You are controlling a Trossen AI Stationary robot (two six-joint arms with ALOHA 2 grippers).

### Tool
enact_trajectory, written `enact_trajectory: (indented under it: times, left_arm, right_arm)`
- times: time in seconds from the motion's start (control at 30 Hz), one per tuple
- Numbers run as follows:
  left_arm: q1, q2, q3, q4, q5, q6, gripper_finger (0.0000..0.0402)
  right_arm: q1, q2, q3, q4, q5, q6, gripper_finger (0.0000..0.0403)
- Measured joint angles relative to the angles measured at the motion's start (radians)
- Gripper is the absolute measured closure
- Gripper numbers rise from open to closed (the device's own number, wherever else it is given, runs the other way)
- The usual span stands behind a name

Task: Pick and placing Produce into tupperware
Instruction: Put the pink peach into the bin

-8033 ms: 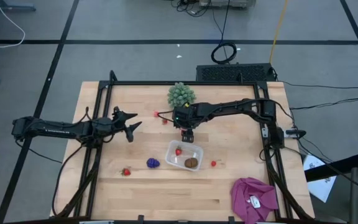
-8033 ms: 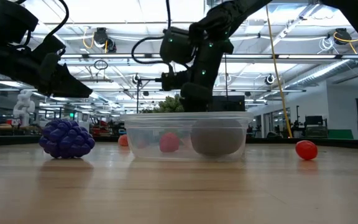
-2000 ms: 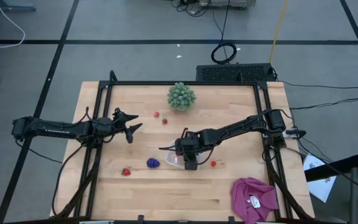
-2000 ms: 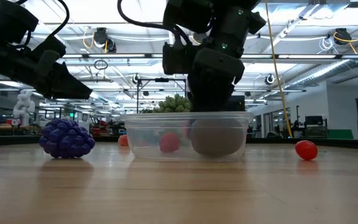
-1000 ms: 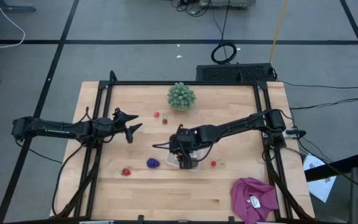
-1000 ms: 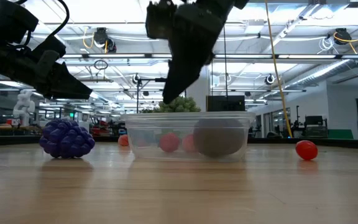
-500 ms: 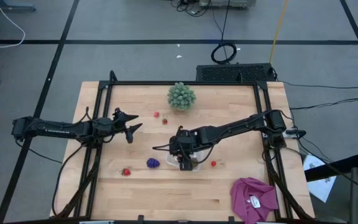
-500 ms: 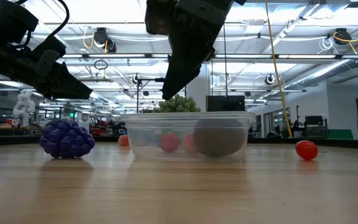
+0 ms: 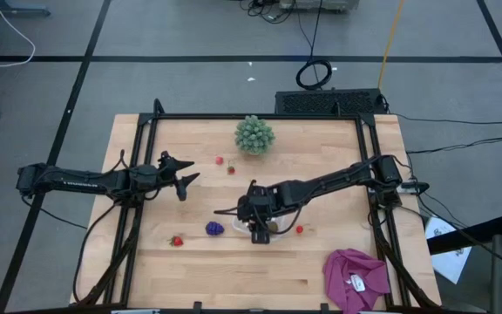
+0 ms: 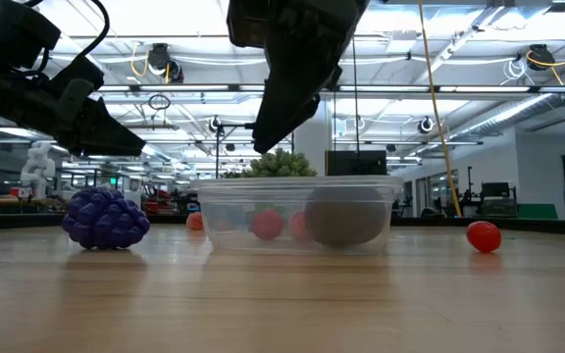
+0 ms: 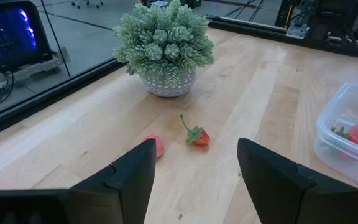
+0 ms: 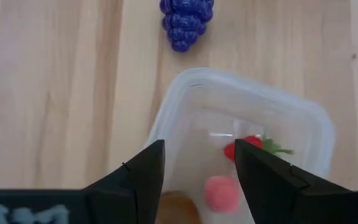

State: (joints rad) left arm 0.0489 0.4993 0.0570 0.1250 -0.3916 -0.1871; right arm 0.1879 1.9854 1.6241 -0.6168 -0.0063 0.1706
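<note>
Right gripper above tupperware, empty

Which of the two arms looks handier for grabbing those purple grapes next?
The right, I'd guess. Its hand hangs open just above the tupperware, with the purple grapes right beside it. The left hand waits, open, farther up the table.

Clear plastic rectangular container at centre on wooden table; holds two small red pieces and brown oval kiwi. Purple grape cluster left of it. Red cherry tomato right, well apart. Right gripper above container, fingers parted. Left gripper over left side of table.
</note>
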Motion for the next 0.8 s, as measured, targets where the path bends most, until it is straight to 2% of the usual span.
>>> enact_trajectory:
  times: [0.43,0.67,0.8]
  left_arm:
    - [0.000,0.000,0.000,0.006,0.008,-0.007,0.0172]
    - [-0.024,0.000,0.000,0.009,0.181,-0.076,0.0172]
    - [-0.083,0.002,0.000,0.057,0.194,-0.096,0.0172]
  right_arm:
    - [0.053,0.000,0.000,0.055,-0.027,0.053,0.0213]
    - [0.085,0.000,0.000,0.084,-0.020,0.021,0.0213]
    - [0.085,0.000,0.000,0.102,-0.014,0.000,0.0213]
